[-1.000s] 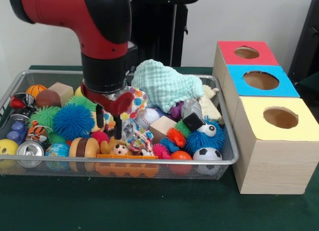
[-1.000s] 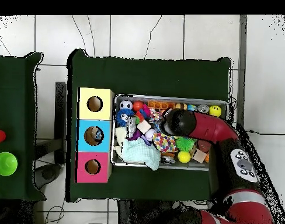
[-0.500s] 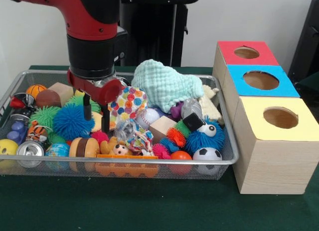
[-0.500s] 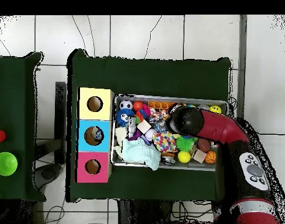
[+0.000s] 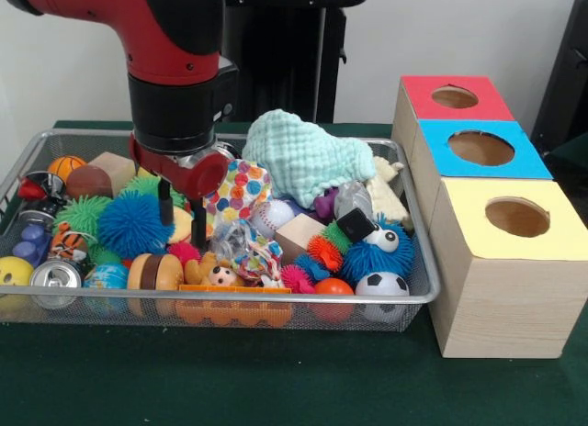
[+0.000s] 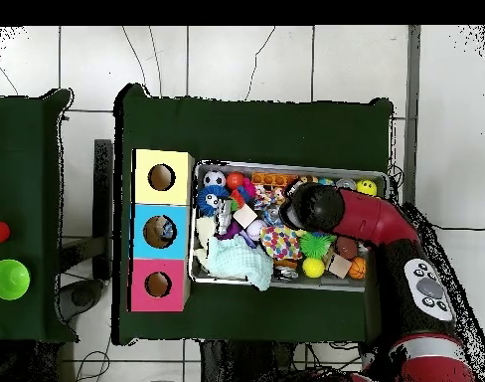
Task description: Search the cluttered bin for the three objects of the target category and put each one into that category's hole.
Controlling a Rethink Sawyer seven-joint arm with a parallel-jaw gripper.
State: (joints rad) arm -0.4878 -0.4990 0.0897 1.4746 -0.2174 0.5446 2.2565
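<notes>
The wire mesh bin (image 5: 276, 298) is full of toys; it also shows in the overhead view (image 6: 286, 167). My gripper (image 5: 182, 219) is open and empty, its two black fingers hanging just above the toys at the bin's left-centre, between a blue spiky ball (image 5: 134, 224) and a spotted cloth (image 5: 237, 189). One clear wrinkly plastic lump (image 5: 246, 245) lies just right of the gripper, near the front. Another (image 5: 350, 198) lies by the pale green cloth (image 5: 308, 155). The blue-topped box's hole (image 5: 480, 148) is to the right; in the overhead view (image 6: 160, 231) something pale shows inside it.
Red-topped (image 5: 455, 96) and yellow-topped (image 5: 516, 217) boxes flank the blue one. A silver can (image 5: 53, 277), a burger toy (image 5: 154, 271), a wooden cube (image 5: 299, 233), a soccer ball (image 5: 381, 285) and an orange tray (image 5: 233, 306) crowd the bin's front.
The arm has swung toward the left in the front view, away from the spotted cloth, and the gripper has since risen slightly. It stays open and empty.
</notes>
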